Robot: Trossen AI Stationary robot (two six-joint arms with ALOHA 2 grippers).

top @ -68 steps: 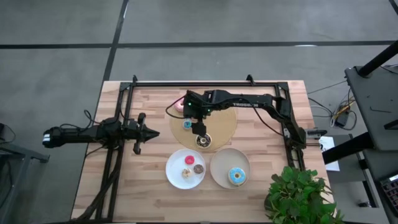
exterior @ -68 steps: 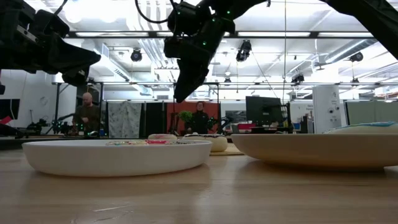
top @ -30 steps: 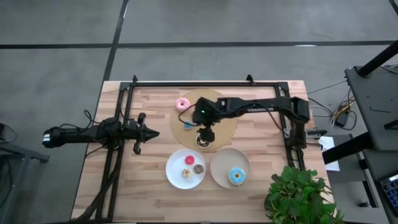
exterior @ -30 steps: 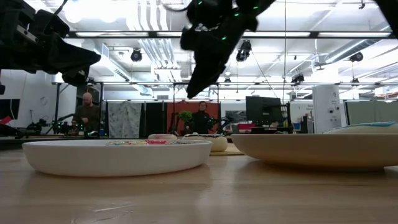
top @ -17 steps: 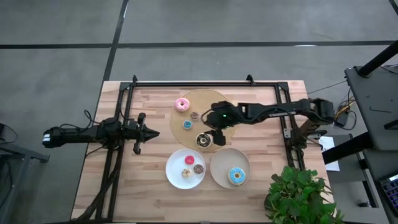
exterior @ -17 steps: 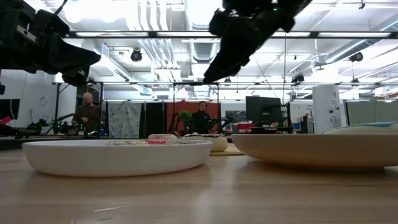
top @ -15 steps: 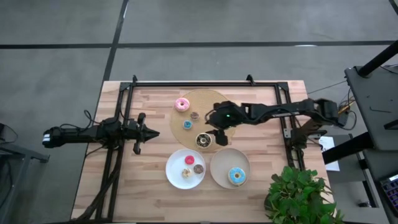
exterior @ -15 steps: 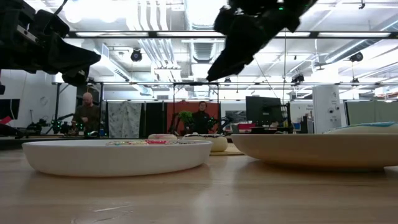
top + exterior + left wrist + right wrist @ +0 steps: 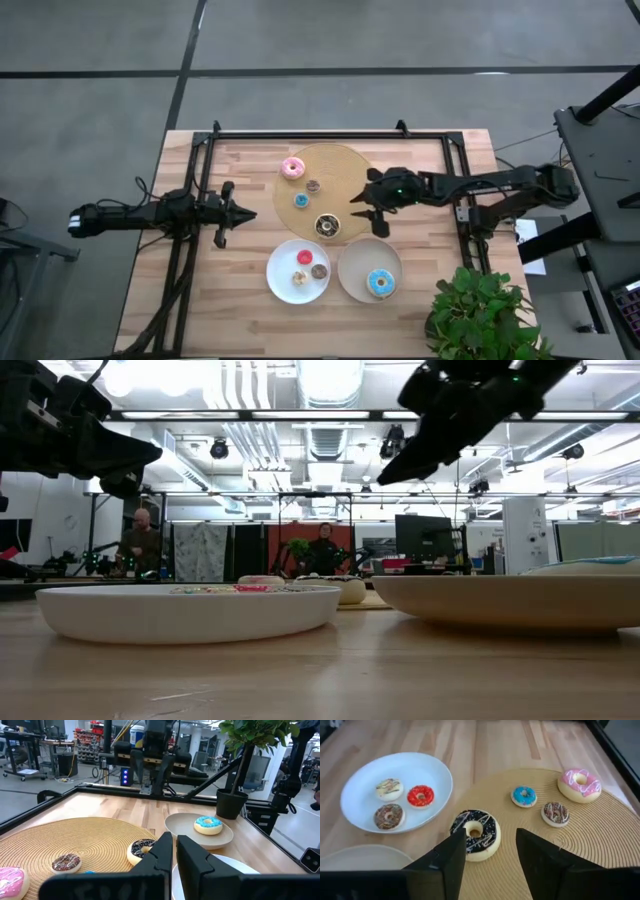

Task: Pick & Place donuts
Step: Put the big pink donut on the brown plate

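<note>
1. High view shows the right gripper (image 9: 372, 221) hovering over the edge of the big round tan woven board (image 9: 350, 165), on the side nearest the cream plate (image 9: 353, 272) that holds the light-blue iced donut (image 9: 380, 283).
2. From that gripper, the dark chocolate ring donut with white drizzle (image 9: 327, 226) lies just beside it, further in over the board. In the right wrist view the same donut (image 9: 475, 834) sits straight ahead between the two dark fingers (image 9: 450, 857), which are only partly open and hold nothing.
3. A ring has no long axis, so my judgement is that any approach angle would serve; the jaws only need to straddle it.
4. The left gripper (image 9: 232, 213) waits well off the board on the opposite side, its fingers (image 9: 162, 855) pressed nearly together with nothing between them. The right arm is clearly the nearer one.
5. The chocolate donut is glossy dark on top with a pale tan underside and lies flat on the board's edge nearest the round white plate (image 9: 277, 272).
6. Also on the board: a larger pink iced donut (image 9: 293, 167), a tiny brown one (image 9: 313, 186) and a tiny blue one (image 9: 301, 200).
7. The white plate already carries a tan (image 9: 389, 788), a red (image 9: 420, 796) and a brown (image 9: 389, 815) tiny donut.
</note>
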